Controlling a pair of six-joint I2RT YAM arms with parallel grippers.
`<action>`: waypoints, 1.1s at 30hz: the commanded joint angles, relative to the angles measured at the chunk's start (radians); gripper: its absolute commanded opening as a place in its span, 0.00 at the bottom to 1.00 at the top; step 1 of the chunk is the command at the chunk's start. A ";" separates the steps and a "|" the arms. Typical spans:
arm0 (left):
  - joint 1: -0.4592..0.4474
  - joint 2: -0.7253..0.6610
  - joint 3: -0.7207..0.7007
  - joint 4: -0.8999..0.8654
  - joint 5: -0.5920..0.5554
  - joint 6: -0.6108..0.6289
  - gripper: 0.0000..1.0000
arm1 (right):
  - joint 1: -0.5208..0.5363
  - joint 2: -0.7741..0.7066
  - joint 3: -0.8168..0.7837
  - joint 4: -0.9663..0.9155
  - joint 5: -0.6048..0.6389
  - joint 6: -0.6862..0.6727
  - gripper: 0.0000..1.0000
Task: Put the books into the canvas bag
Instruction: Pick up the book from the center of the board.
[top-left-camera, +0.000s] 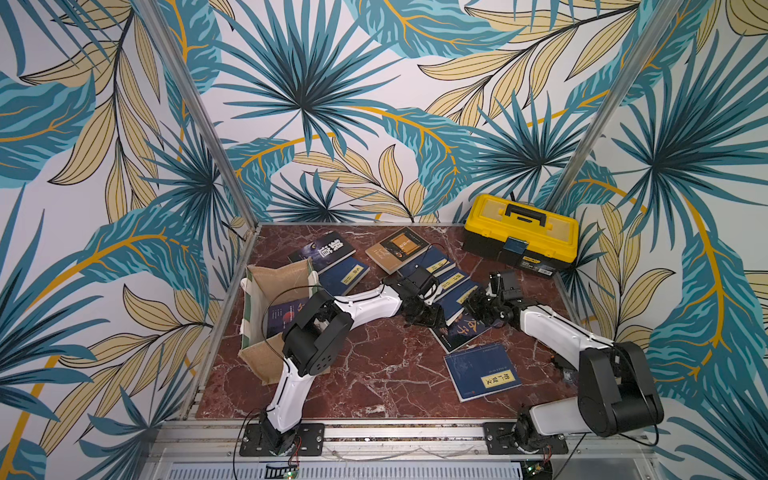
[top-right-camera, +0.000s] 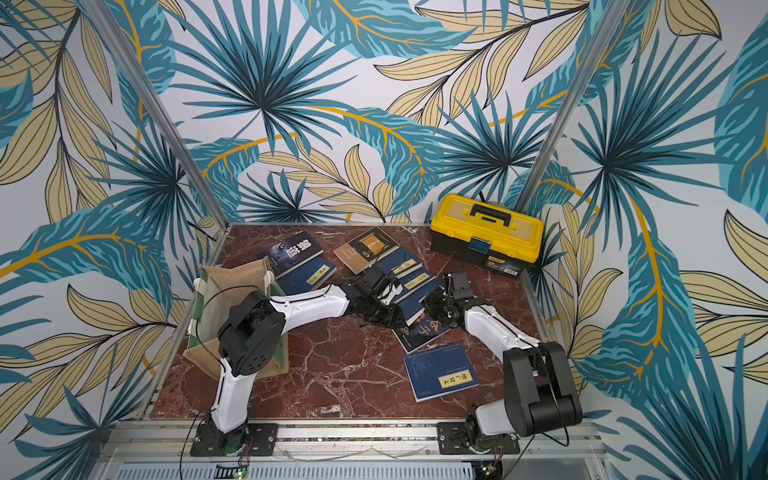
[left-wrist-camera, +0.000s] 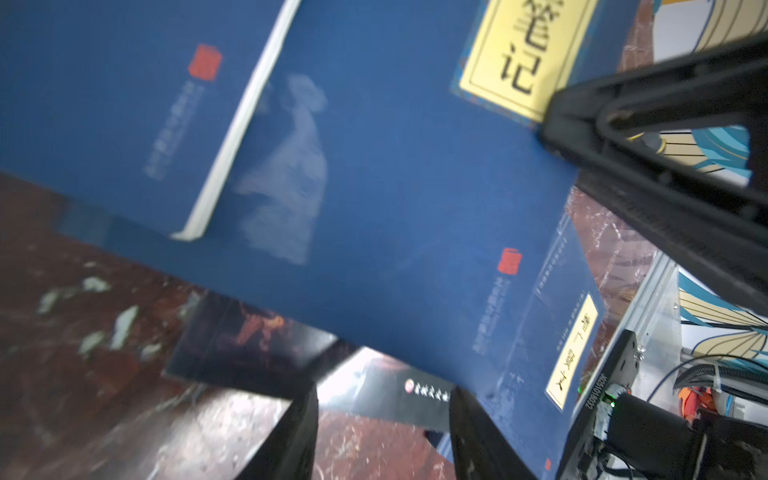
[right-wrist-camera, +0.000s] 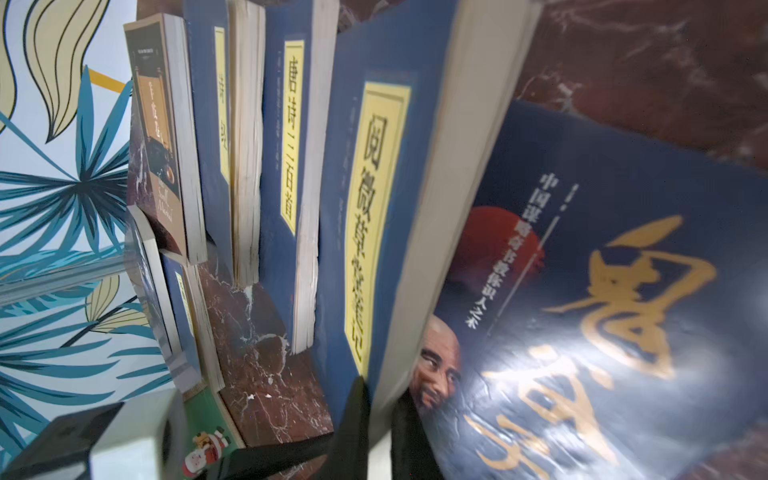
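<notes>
The canvas bag stands open at the table's left, with a dark book inside. Several books lie fanned across the middle, among them a tan-brown book at the back. My right gripper is shut on the page edge of a navy book with a yellow label, the nearest of the row in both top views. This book rests partly on a dark book with gold calligraphy. My left gripper stands open beside the same navy book, with nothing held between its fingers.
A yellow-and-black toolbox sits at the back right corner. Another navy book lies alone near the front right. Two more books lie behind the bag. The left arm's elbow hangs over the bag's mouth.
</notes>
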 joint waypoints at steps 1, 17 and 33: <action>0.009 -0.101 -0.024 0.008 -0.010 0.017 0.53 | 0.001 -0.077 0.042 -0.151 0.061 -0.110 0.00; 0.082 -0.368 -0.071 -0.082 -0.108 0.076 0.58 | 0.018 -0.302 0.136 -0.506 -0.006 -0.414 0.00; 0.230 -0.666 -0.265 0.092 0.053 0.049 0.64 | 0.049 -0.355 0.148 -0.148 -0.429 -0.351 0.00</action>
